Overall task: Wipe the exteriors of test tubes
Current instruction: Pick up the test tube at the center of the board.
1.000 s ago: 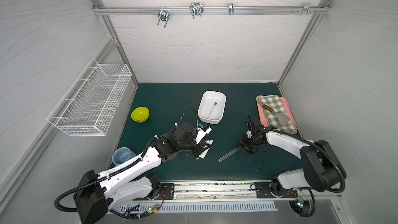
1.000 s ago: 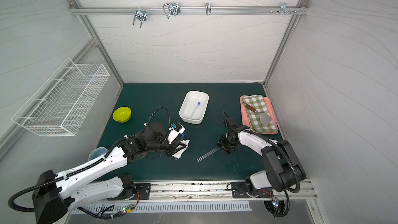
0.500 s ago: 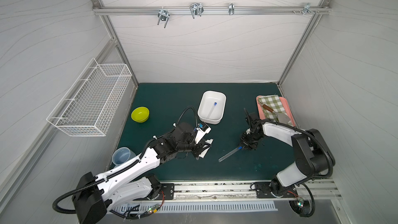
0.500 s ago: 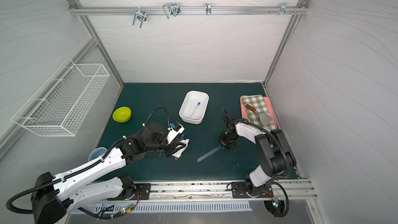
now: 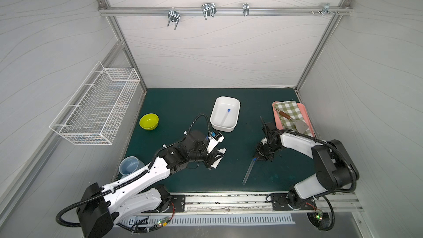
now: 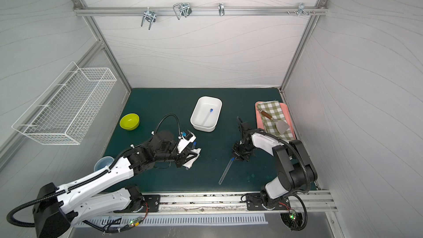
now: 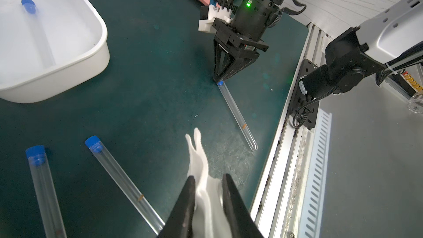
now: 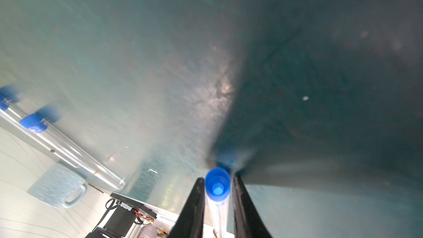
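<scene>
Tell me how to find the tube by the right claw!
Look at the green mat, near the front metal rail. One test tube lies there alone. Only its blue cap sits between the fingers of the right gripper; two other tubes lie by the white cloth, a fourth in the white tub.

A dark green mat [image 5: 183,104] fills the lower middle in both top views; a white wire basket [image 5: 96,108] hangs at left; a yellow-green bowl [image 5: 149,121] sits left of centre, with a clear bluish cup [image 5: 131,164] below it; a white tub [image 5: 221,128] stands at centre, with a crumpled white cloth [image 5: 220,153] below it; at right, a pink tray [image 5: 301,109] carries a checked cloth [image 5: 289,111] and a spatula [image 5: 300,126].
</scene>
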`<state>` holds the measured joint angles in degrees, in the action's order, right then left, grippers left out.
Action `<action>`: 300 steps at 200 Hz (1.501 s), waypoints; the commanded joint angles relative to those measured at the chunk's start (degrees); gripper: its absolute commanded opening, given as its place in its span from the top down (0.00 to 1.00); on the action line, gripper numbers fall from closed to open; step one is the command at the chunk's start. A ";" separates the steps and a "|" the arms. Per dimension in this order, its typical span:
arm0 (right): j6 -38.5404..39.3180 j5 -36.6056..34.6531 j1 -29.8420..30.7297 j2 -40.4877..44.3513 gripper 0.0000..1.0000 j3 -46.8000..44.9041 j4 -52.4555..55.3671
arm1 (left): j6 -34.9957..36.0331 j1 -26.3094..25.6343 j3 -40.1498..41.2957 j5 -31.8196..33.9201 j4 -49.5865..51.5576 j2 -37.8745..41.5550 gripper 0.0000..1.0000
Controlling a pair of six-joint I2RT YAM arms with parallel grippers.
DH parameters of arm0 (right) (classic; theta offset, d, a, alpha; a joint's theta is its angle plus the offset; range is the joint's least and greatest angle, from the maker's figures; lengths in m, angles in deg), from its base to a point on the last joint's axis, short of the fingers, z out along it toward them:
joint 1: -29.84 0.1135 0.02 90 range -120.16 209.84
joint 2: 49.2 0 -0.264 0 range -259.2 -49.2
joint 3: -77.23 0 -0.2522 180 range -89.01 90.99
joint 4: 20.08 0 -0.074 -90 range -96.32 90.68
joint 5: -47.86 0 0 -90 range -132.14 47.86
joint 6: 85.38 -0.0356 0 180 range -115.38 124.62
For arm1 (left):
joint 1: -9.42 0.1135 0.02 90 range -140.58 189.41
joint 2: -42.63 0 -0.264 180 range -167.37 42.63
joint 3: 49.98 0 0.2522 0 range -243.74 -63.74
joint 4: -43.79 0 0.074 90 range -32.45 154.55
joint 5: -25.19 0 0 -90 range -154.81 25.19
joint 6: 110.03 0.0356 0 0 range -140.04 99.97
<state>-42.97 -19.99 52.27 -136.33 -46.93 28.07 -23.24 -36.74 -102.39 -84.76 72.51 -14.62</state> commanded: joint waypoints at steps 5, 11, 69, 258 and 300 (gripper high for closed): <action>-2.02 0.40 0.24 -1.09 0.77 -2.91 -0.04 | 0.77 0.27 -0.03 -0.31 -2.21 1.05 0.77; -2.11 0.51 0.31 -1.23 0.79 -3.24 -0.87 | 0.82 0.26 -0.02 -0.27 -2.13 1.14 0.76; -1.95 2.41 0.68 0.02 0.86 -6.88 -11.02 | 0.83 0.26 -0.19 -0.10 -0.87 1.84 0.76; 7.01 5.86 -0.05 -3.78 0.86 2.49 -17.92 | -3.72 0.26 -2.66 -5.34 -2.68 -3.28 0.75; 11.26 2.91 0.84 -13.80 0.83 11.72 -7.70 | -3.12 0.27 -2.92 -5.07 -2.84 -3.74 0.75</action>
<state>-35.61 -13.56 52.58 -146.36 -39.12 11.13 -26.32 -36.71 -102.50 -88.89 72.34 -18.08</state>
